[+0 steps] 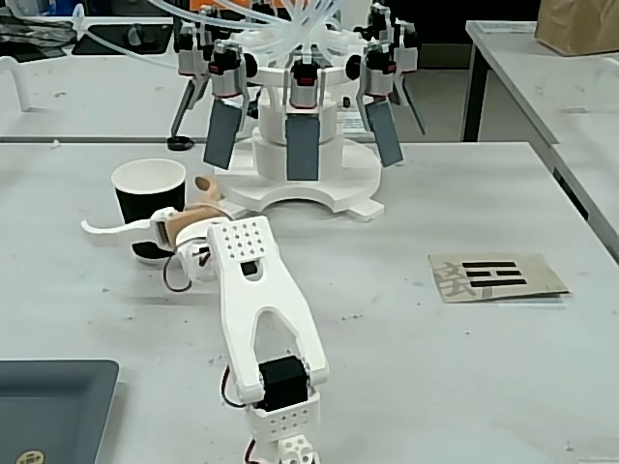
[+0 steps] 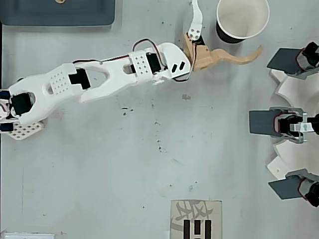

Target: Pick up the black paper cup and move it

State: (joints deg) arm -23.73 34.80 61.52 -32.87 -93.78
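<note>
Currently my end effector [image 2: 227, 27] is spread wide, one finger on each side of the black paper cup [image 2: 242, 20], so closing would grip its wall.

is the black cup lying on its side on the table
No, the black paper cup stands upright on the table, its white open rim facing up in the fixed view.
</note>
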